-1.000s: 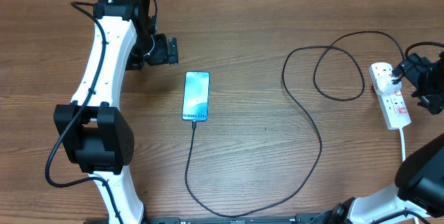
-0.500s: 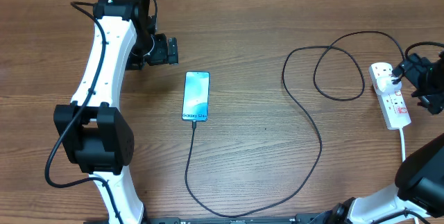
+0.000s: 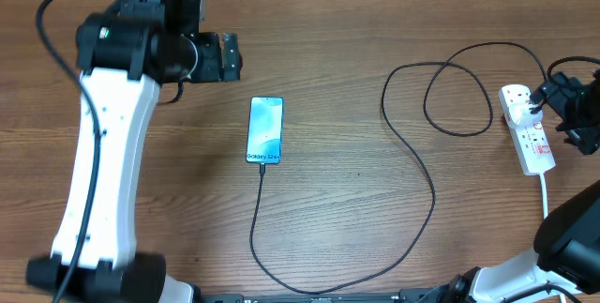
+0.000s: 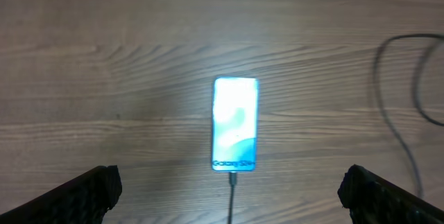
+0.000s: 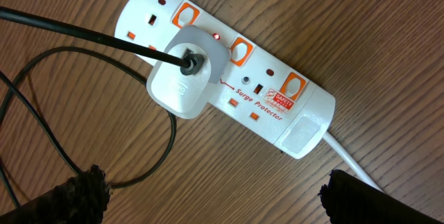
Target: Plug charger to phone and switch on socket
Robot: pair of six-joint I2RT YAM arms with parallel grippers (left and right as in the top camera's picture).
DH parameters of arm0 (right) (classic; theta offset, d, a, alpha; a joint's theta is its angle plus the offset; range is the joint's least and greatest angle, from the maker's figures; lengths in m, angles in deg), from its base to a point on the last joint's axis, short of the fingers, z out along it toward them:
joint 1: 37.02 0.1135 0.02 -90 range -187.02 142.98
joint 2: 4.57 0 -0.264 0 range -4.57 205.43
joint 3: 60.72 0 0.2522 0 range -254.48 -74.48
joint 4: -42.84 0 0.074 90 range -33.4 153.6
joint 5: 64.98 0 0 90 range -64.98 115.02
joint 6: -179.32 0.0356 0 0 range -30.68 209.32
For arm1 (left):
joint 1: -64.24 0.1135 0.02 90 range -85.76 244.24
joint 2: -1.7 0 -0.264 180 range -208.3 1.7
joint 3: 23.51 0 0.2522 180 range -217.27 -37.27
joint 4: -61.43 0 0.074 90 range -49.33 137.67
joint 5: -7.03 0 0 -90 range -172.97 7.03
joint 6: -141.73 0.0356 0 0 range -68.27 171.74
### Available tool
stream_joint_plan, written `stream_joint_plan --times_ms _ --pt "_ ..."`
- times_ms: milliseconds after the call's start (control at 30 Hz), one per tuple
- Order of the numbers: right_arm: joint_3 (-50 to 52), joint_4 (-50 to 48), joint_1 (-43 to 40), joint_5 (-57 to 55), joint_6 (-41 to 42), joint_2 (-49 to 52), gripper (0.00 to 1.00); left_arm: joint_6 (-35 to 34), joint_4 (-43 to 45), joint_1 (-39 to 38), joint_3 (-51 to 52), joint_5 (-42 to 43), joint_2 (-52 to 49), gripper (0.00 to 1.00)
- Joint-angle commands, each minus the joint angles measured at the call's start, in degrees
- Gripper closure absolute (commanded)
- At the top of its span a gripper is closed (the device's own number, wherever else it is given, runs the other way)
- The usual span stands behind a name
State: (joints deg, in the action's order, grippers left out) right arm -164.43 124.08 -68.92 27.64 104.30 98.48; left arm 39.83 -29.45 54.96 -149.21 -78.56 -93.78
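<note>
The phone (image 3: 265, 130) lies flat on the wooden tabletop (image 3: 356, 22), left of the middle, with its lit pale blue screen facing up. The thin black charger cable (image 3: 433, 190) meets the phone's near short edge, runs toward the near side of the tabletop, and swings right. It then climbs back to the far side, makes a loop there, and ends at a white plug (image 5: 182, 71). That plug sits in the white power strip (image 3: 527, 128) at the far right, in the second outlet from the strip's far end. In the right wrist view a small red light (image 5: 217, 37) glows beside the plug, and the switches show orange-red. A thick white cord (image 3: 545, 195) leaves the strip's near end. The left hand (image 3: 232, 56) hangs released above the bare wood, beyond the phone and a little to its left, holding nothing. The right hand (image 3: 561, 111) is spread wide over the strip, its fingers apart from the plug and grasping nothing.
</note>
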Motion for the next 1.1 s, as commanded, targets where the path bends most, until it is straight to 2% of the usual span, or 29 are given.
stream_joint_plan --times_ms 0,367,667,1067 --pt "-0.1 -0.2 -0.2 0.1 -0.2 -0.2 0.00 -0.6 0.0 -2.1 -0.3 -0.3 4.2 0.00" --pt "-0.1 -0.2 -0.2 0.1 -0.2 -0.2 0.00 0.3 -0.3 -3.5 -0.3 -2.5 7.9 0.00" --pt "-0.1 -0.3 -0.2 0.1 -0.2 -0.2 0.00 0.3 -5.6 -3.6 -0.3 -2.8 8.2 0.00" --pt "-0.1 -0.3 -0.2 0.1 -0.2 -0.2 0.00 0.3 0.3 -4.0 -0.3 2.7 8.2 0.01"
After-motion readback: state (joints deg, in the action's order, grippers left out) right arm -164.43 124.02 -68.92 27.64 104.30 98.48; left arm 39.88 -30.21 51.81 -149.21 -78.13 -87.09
